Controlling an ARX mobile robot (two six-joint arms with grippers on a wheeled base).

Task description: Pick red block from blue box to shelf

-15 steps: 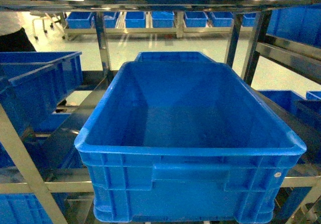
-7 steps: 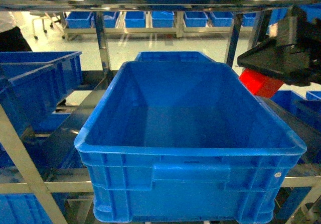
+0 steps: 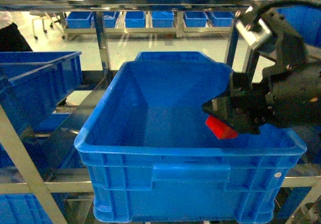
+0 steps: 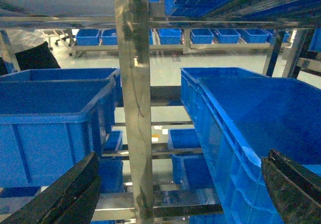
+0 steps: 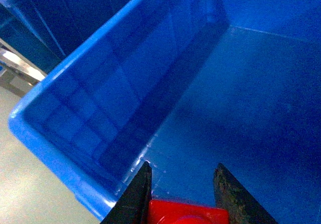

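R gripper [image 3: 220, 117] clamped on red block [image 3: 221, 127], arm reaching leftward; L gripper [image 4: 180, 194] jaws spread.

A pale glossy floor [image 3: 150, 45] reflects light, with blue bins [image 3: 134, 19] lining the far rack [image 3: 179, 30].

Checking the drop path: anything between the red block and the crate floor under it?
Nothing visible. The small glossy red plastic block, clamped in the right gripper, hangs inside the big dark blue ribbed crate on the steel shelf; the crate floor below looks bare.
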